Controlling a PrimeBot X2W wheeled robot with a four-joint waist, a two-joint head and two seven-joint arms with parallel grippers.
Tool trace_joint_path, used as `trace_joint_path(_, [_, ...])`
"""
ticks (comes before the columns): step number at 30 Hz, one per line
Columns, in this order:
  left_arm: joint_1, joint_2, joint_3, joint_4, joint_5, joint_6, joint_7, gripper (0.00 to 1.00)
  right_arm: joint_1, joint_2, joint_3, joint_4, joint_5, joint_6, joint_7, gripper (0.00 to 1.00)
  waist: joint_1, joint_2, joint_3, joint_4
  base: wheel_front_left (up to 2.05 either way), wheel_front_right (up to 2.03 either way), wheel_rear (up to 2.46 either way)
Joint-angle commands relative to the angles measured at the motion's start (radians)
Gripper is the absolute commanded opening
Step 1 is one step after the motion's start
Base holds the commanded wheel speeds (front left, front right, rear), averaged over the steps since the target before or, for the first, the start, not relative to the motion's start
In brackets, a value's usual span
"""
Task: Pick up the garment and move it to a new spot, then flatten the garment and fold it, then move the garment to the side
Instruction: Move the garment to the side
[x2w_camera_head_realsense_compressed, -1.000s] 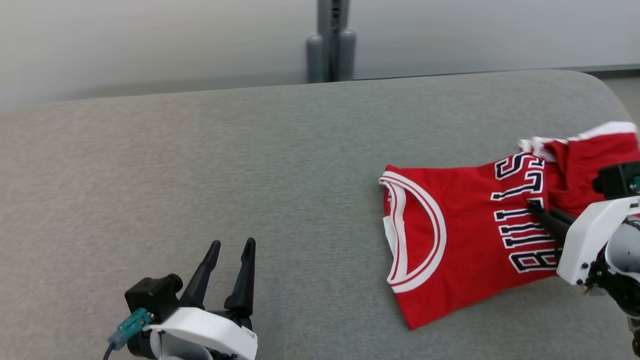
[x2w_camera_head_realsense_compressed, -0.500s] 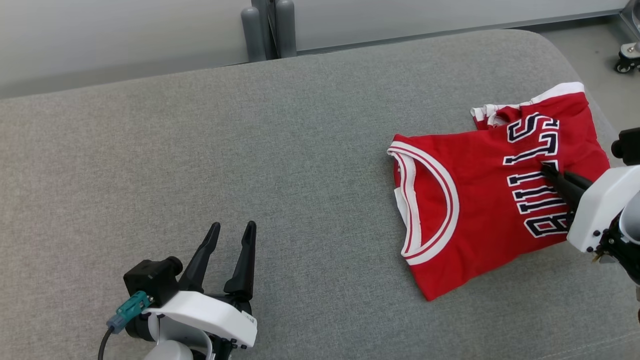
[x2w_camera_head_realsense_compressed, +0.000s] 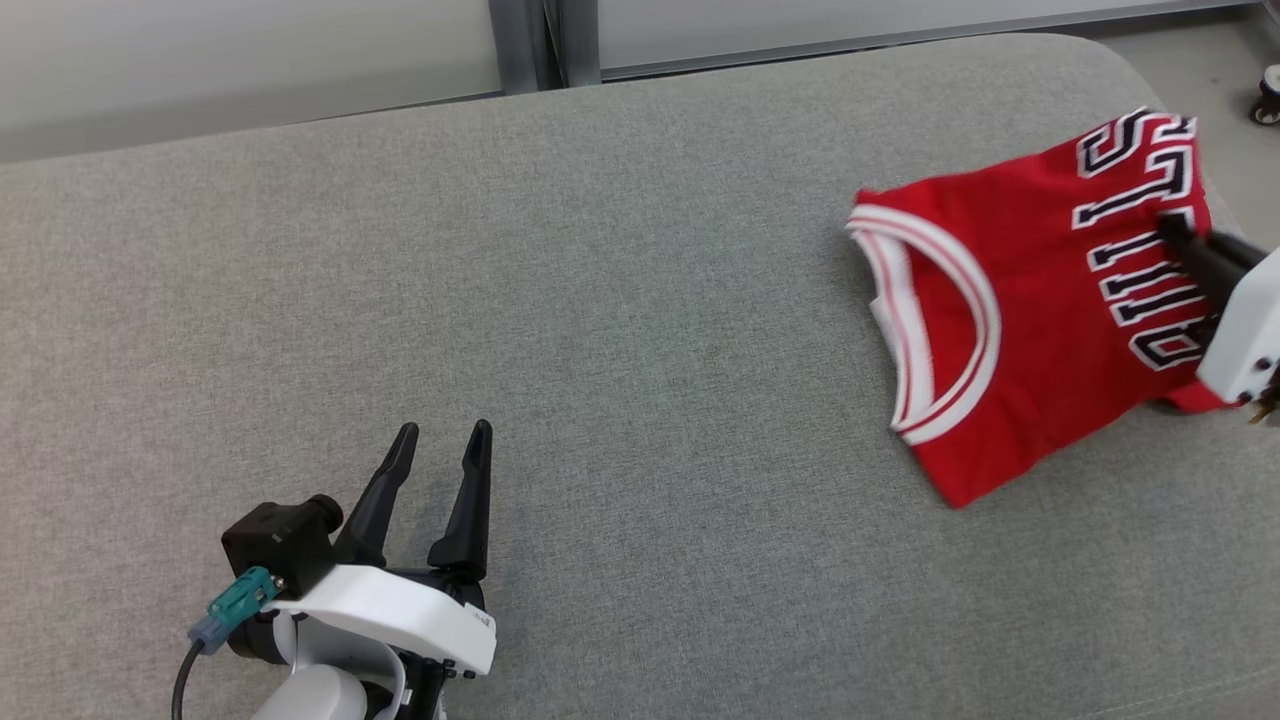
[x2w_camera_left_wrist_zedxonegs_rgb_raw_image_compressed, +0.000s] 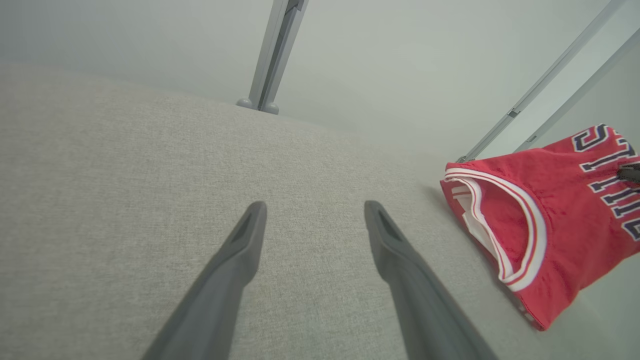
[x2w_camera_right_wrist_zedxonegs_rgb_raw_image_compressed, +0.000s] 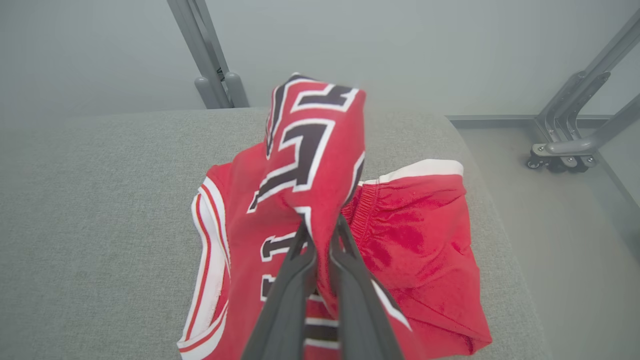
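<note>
A red jersey (x2w_camera_head_realsense_compressed: 1040, 310) with white trim and dark lettering hangs partly lifted over the right end of the grey cushioned surface. My right gripper (x2w_camera_head_realsense_compressed: 1170, 225) is shut on a pinch of its lettered front; in the right wrist view the jersey (x2w_camera_right_wrist_zedxonegs_rgb_raw_image_compressed: 310, 165) drapes up and over the closed gripper (x2w_camera_right_wrist_zedxonegs_rgb_raw_image_compressed: 320, 230). Its collar end trails toward the middle. My left gripper (x2w_camera_head_realsense_compressed: 437, 432) stands open near the front left, far from the cloth, fingers (x2w_camera_left_wrist_zedxonegs_rgb_raw_image_compressed: 240, 255) apart over bare fabric. The jersey (x2w_camera_left_wrist_zedxonegs_rgb_raw_image_compressed: 545, 220) shows at the right of the left wrist view.
The grey cushioned surface (x2w_camera_head_realsense_compressed: 500, 300) stretches wide to the left of the jersey. Its rounded right edge (x2w_camera_head_realsense_compressed: 1150, 70) drops to the floor, where a wheeled metal frame (x2w_camera_right_wrist_zedxonegs_rgb_raw_image_compressed: 570, 145) stands. A grey post (x2w_camera_head_realsense_compressed: 530, 40) rises behind the far edge.
My right gripper has lifted the jersey and carried it toward the right, far end; the cloth is raised off the surface. The head camera has shifted. The left gripper stays open.
</note>
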Motion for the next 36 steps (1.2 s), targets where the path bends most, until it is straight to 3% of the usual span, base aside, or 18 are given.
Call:
trace_joint_path(1, [-0.018,0.008,0.005,-0.007,0.007,0.006,0.003,1.0,-0.025,-0.014,-0.016,0.012,-0.008,0.0,0.007,0.0,0.0,0.0,0.007,0.002,0.0,0.0,0.0])
trace_joint_path(11, [-0.027,0.035,0.004,-0.037,0.019,0.022,0.024,1.0,-0.106,-0.112,-0.05,0.079,-0.053,0.0,0.059,0.0,0.0,0.0,0.055,0.017,0.0,0.0,0.0])
trace_joint_path(16, [-0.032,0.05,0.001,-0.053,0.024,0.03,0.038,1.0,-0.127,-0.156,-0.02,0.151,-0.137,0.0,0.044,0.0,0.0,0.0,0.079,0.031,0.0,0.0,0.0])
trace_joint_path(32, [-0.048,0.077,-0.008,-0.104,0.046,0.057,0.069,1.0,-0.229,-0.141,-0.113,0.472,-0.433,0.0,-0.128,0.0,0.0,0.0,0.158,0.098,0.0,0.0,0.0])
trace_joint_path(34, [-0.049,0.079,-0.01,-0.112,0.048,0.06,0.073,1.0,-0.25,-0.146,-0.136,0.521,-0.487,0.0,-0.187,0.4,0.0,0.0,0.169,0.106,0.0,0.0,0.0])
trace_joint_path(36, [-0.049,0.082,-0.009,-0.114,0.049,0.064,0.074,1.0,-0.259,-0.133,-0.144,0.557,-0.509,0.0,-0.22,1.0,0.0,0.0,0.171,0.108,0.0,0.0,0.0])
